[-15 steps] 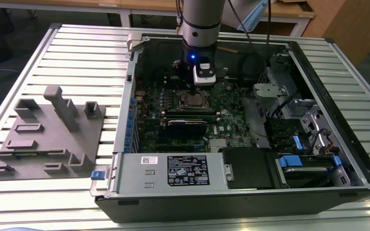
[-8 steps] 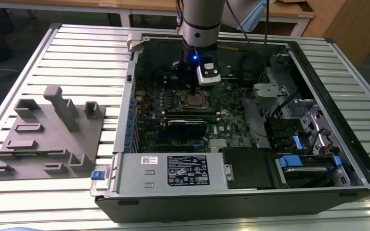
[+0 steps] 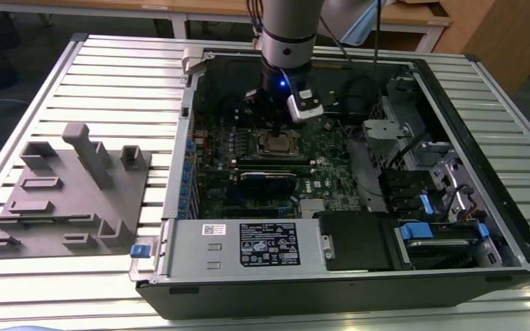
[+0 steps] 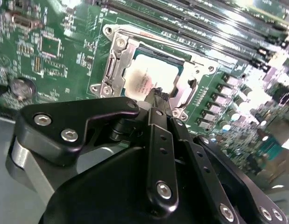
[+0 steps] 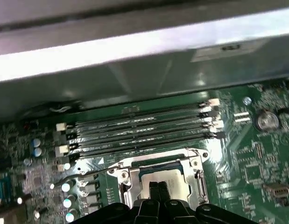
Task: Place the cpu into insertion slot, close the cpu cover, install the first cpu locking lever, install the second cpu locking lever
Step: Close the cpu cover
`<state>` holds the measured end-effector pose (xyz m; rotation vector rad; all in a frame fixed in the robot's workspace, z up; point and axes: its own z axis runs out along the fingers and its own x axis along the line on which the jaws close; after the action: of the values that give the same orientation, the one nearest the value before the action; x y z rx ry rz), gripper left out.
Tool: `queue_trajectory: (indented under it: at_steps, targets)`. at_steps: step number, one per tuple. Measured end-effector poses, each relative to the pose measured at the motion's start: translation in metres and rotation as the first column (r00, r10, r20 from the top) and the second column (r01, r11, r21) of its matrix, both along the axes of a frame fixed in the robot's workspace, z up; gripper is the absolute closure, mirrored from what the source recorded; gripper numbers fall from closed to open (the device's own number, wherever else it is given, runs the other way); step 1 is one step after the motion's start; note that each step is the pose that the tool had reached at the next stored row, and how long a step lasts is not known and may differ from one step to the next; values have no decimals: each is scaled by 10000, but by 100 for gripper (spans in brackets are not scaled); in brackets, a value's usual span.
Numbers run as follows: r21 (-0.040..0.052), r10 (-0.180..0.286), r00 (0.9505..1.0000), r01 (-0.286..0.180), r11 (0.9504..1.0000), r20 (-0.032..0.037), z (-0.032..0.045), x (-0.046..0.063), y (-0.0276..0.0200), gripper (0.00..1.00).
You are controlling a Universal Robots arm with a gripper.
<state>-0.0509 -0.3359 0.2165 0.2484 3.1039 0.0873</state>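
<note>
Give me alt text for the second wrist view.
The black end effector, fingers together, points its tip at the silvery cpu, which lies framed by the silver cpu cover on a green motherboard. Long memory slots run beyond it.

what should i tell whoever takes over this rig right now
Gripper: shut, holding nothing, tips right over the cpu.
The cpu sits in the insertion slot; the cpu cover lies down around it.
Done: cpu placed, cover looks closed.
Left: the locking levers; I cannot tell whether either is latched.
</note>
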Motion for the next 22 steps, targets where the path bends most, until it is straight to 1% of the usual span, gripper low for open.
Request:
queue_trajectory:
  at_steps: [2, 4, 7, 8, 22]
  targets:
    - [0, 366, 9993, -366, 9993, 1, -3, 0, 0, 89]
    - [0, 736, 9973, -736, 9973, 0, -5, 0, 0, 89]
    - [0, 1271, 9919, -1271, 9919, 0, -10, 0, 0, 89]
    - [-2, 1384, 9904, -1384, 9904, 1, -10, 0, 0, 89]
    - [-2, 1422, 9898, -1422, 9898, 0, -10, 0, 0, 89]
